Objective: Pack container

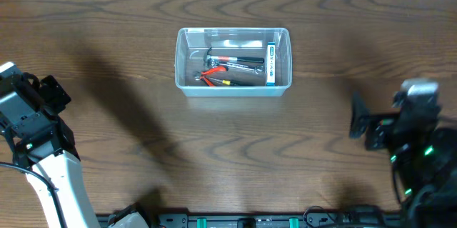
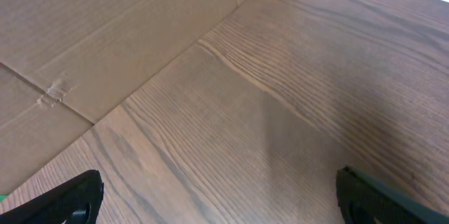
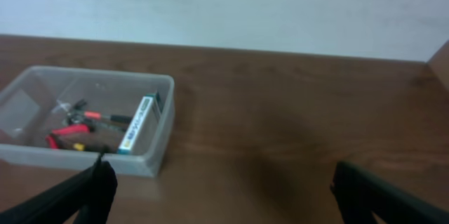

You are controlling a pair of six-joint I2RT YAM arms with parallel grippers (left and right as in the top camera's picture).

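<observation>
**Jaws spread on both arms; container sits mid-worktop with tools inside**

Jaws on the left arm [image 1: 32, 131] stand wide apart with nothing between them. Its wrist view shows one dark fingertip [image 2: 70, 199] in each lower corner and bare wood grain between. The right arm [image 1: 414, 139] is the same: its fingertips [image 3: 88, 192] are spread to the edges of its wrist view and grasp nothing.

The container [image 1: 233, 91] rests on the worktop [image 1: 235, 156], toward the far side and roughly midway between the two arms, well apart from both. It is upright, with its open top facing up. A blue-and-white box [image 1: 270, 63] stands on its edge inside, against the end wall nearer the right arm. Beside the box lie red-handled pliers [image 1: 212, 76] and a dark-handled tool [image 1: 239, 61], overlapping on the floor of the bin. A small yellow piece lies near the pliers, too small to identify.

From the right wrist the container appears ahead and to the left. The left wrist camera faces away from it, toward cardboard [image 2: 105, 34] beyond the worktop's edge.
</observation>
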